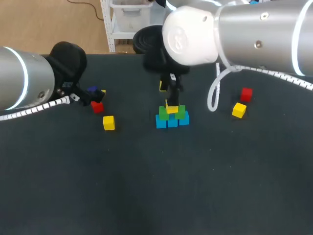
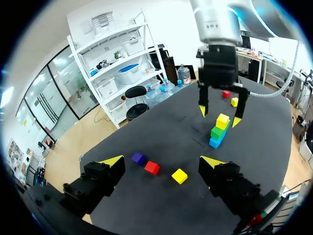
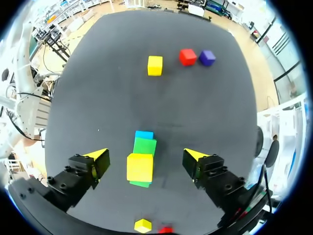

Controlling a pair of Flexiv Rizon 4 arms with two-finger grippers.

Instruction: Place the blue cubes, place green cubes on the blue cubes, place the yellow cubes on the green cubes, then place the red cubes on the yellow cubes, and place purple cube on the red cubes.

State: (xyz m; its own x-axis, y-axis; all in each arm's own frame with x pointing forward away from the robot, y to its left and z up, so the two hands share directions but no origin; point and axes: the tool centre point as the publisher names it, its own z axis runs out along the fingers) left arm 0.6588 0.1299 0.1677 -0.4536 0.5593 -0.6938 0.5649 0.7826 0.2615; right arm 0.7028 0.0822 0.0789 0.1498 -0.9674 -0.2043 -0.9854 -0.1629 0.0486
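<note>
My right gripper has its jaws spread wide. The small yellow cube lies under the gap between them, and neither tip touches it. That cube sits on the green cubes, which rest on the row of blue cubes, all near the middle of the dark tabletop. I judge the wide spread keeps the fingers off the stack, since a brush on either side could push the yellow cube off. From the head view it looks slightly skewed on the green layer, so I would treat it as loosely seated.

My left gripper also has its jaws apart and holds nothing. It hangs high over the left part of the table. Just ahead of its fingers are the purple cube, a red cube and a loose yellow cube.

Taking the far edge in the head view as 12 o'clock, that loose yellow cube is at about 9 o'clock from the stack, well apart from it. The red and purple cubes are near 10 o'clock. A second red cube and another yellow cube lie close together at about 3 o'clock.

No tray or bin shows on the table; the blue row alone carries things. The yellow layer looks only begun to me, with red and purple not yet placed. I judge each arm is stationed near its own side's supply.
</note>
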